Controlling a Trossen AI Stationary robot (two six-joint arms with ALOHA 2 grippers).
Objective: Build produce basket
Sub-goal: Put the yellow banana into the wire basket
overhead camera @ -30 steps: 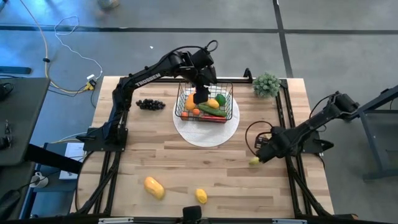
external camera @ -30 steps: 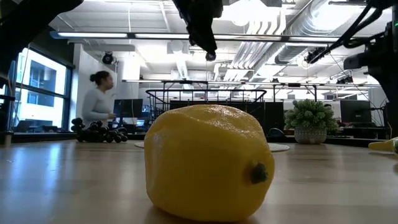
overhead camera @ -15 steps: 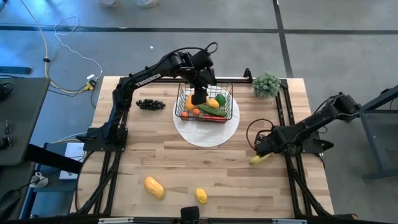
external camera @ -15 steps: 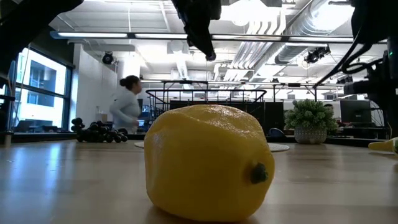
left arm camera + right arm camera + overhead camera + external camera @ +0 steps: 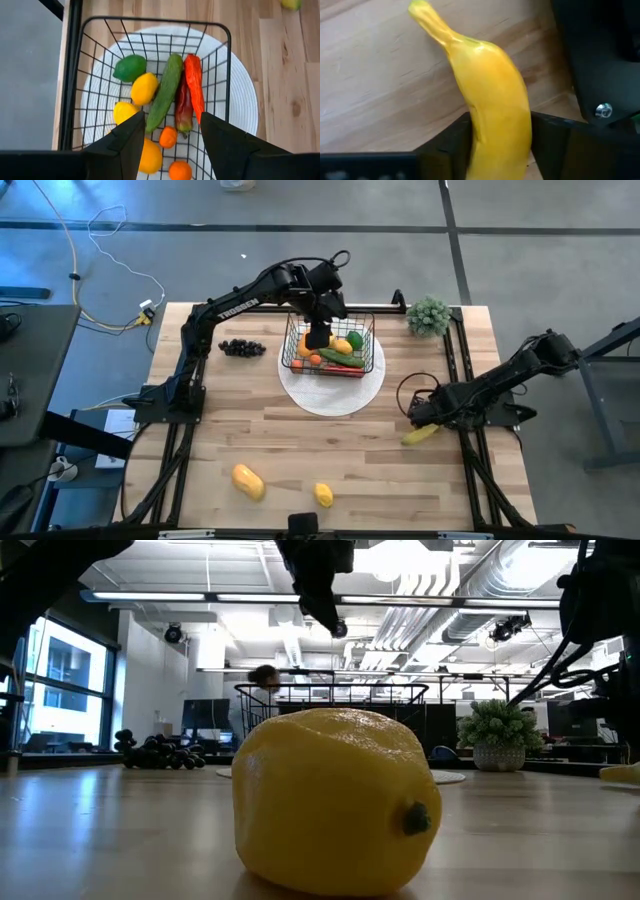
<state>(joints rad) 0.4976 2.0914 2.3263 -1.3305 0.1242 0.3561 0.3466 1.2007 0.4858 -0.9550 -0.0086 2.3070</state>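
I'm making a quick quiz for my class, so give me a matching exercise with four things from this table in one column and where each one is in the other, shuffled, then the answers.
Things:
1. cucumber
2. grapes
3. banana
4. plant clump

Places:
A. far right corner of the table
B. between the right gripper's fingers
C. inside the basket
D. on the bare wood left of the white disc

Pairs: 1-C, 2-D, 3-B, 4-A

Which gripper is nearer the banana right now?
Right. The right gripper sits at the banana, its fingers on either side of it. The left gripper hangs over the basket, far across the table.
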